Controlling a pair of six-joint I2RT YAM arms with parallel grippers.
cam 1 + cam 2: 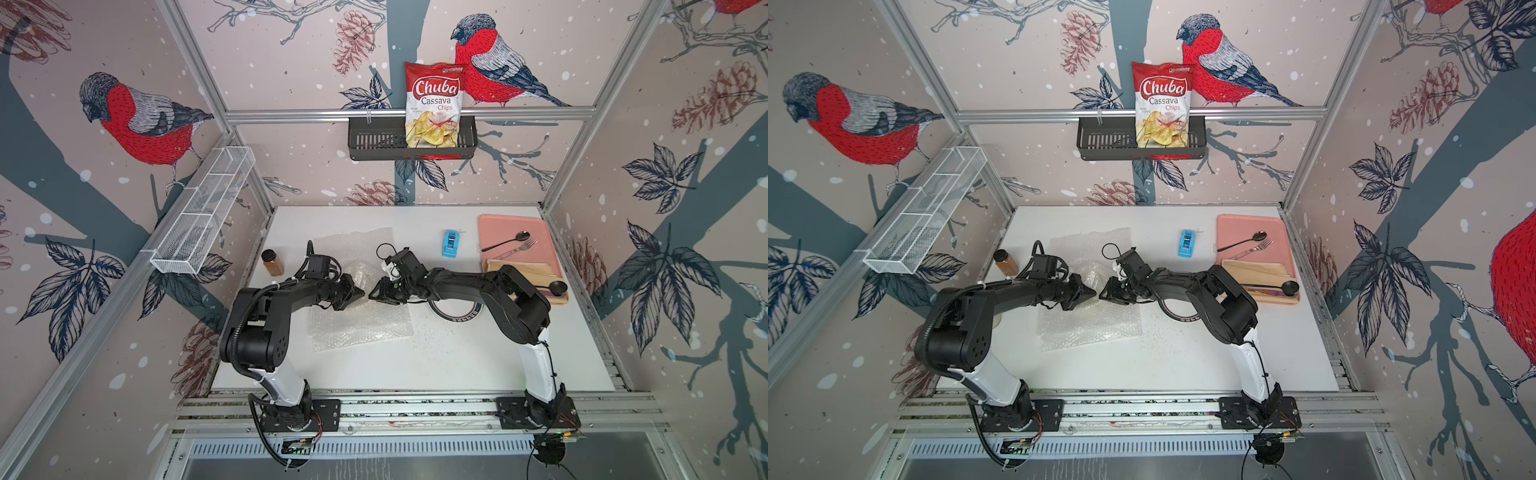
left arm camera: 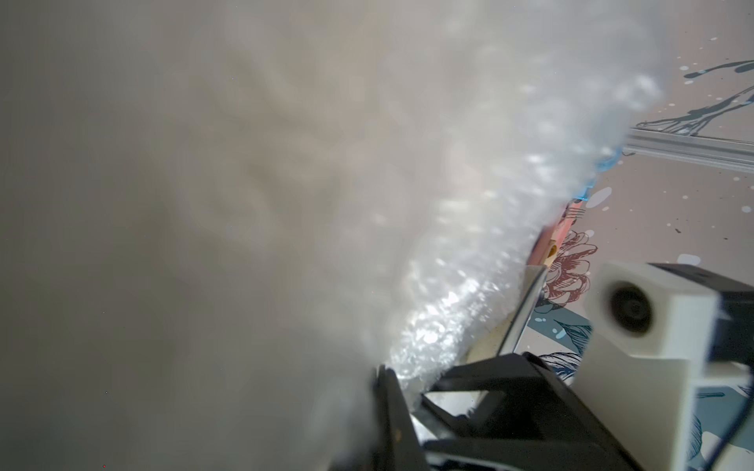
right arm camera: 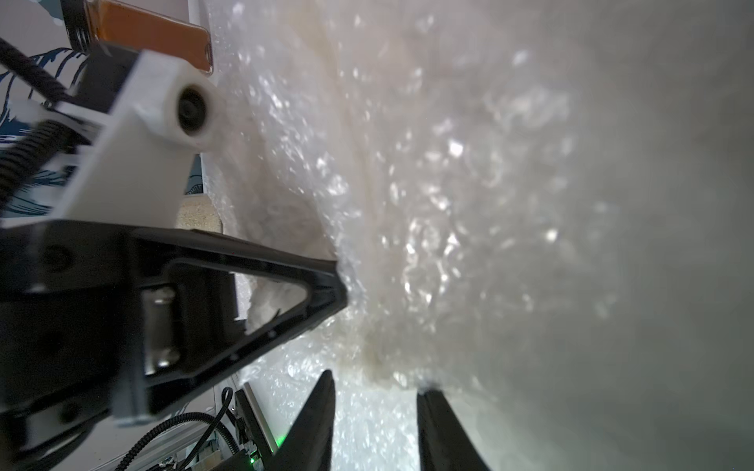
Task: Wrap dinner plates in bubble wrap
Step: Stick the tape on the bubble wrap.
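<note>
Crinkled clear bubble wrap (image 3: 428, 183) (bubbles glinting) is pinched in the closed, wedge-shaped left gripper (image 3: 340, 281), while the right gripper (image 3: 375, 389) gapes partway at a fold.

HIDDEN: my right arm (image 1: 469, 286) covers most of one dinner plate (image 1: 455, 312), near rim only | BLURRED: bubble wrap (image 2: 245, 204) fogs nearly all of my left wrist view | UNSURE: I cannot tell what lies under its raised fold

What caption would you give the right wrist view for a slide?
Right wrist view: left gripper, jaws shut, pinches the raised bubble wrap; right gripper, jaws apart, sits close by.
</note>
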